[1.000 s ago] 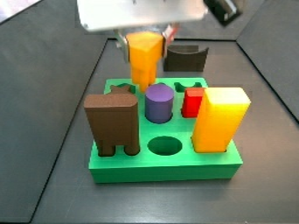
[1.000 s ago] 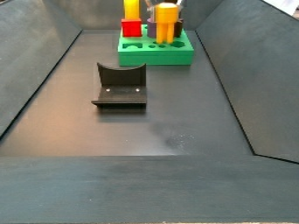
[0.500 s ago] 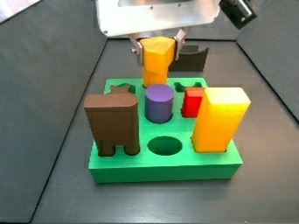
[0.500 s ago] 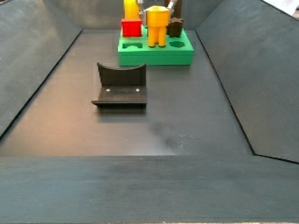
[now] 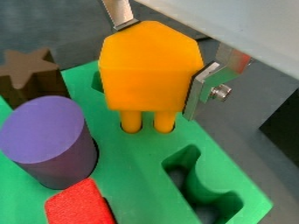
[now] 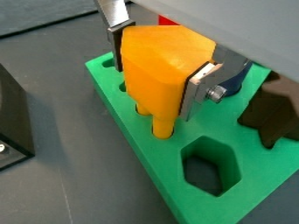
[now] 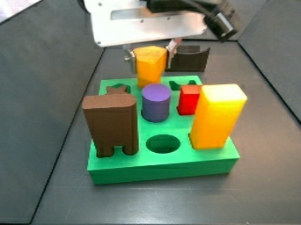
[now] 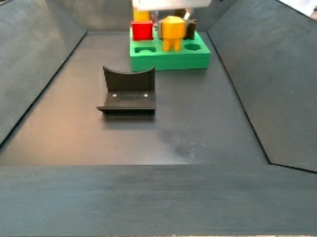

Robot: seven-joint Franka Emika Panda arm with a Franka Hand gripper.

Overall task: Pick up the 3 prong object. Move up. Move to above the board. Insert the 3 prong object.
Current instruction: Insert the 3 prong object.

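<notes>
My gripper [image 5: 155, 66] was clamped on the 3 prong object [image 5: 149, 72], prongs entering holes at the board's [image 6: 146, 155] far edge. It appeared rigid, light, smooth plastic; flat-sided top suited gripping. Seating depth unclear.

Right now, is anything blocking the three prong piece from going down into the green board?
Nothing visible. The tool grips the 3 prong object, and its legs are already entering their holes in the board. The purple cylinder stands beside it, apart.
</notes>
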